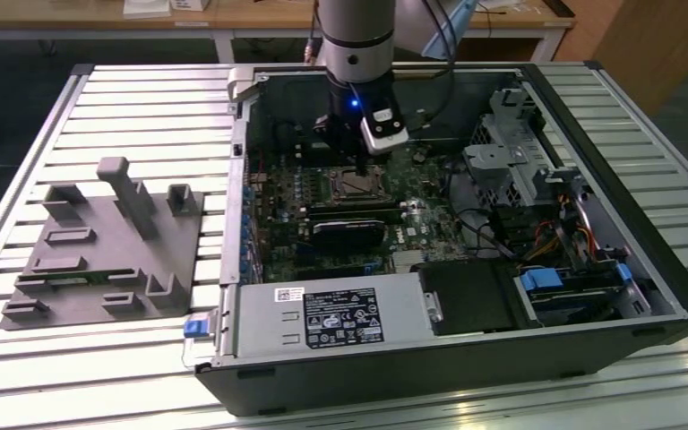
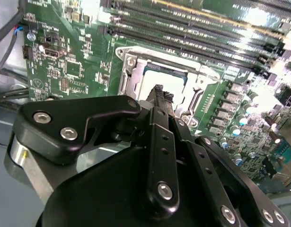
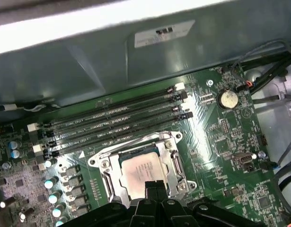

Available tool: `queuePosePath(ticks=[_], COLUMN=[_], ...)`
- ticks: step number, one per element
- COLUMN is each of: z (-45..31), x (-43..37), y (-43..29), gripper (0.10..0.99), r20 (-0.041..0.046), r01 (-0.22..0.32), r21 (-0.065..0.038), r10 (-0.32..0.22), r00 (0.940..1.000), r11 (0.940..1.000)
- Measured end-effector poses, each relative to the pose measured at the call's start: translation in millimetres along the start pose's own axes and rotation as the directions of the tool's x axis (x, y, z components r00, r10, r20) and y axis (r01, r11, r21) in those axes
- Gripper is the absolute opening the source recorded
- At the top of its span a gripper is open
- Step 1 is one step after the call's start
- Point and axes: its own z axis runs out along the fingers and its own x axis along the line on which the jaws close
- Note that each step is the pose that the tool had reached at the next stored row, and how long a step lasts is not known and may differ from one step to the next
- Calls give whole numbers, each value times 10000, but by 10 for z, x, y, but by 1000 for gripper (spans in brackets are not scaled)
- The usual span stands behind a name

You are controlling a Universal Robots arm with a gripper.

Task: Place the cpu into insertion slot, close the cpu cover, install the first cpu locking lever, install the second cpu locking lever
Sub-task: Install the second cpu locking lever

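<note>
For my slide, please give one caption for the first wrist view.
Gripper poised at the edge of the cpu, which lies in the insertion slot beside the memory slots.

Silvery cpu lying flat in insertion slot, cover closed
</note>
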Motion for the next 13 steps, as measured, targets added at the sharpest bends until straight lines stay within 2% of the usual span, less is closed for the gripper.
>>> queuePosePath(ticks=[13], z=[-8], x=[-83], y=[-220], gripper=[106], r20=[2], r01=[1], r21=[4], r10=[-1], r00=[10000], r11=[10000])
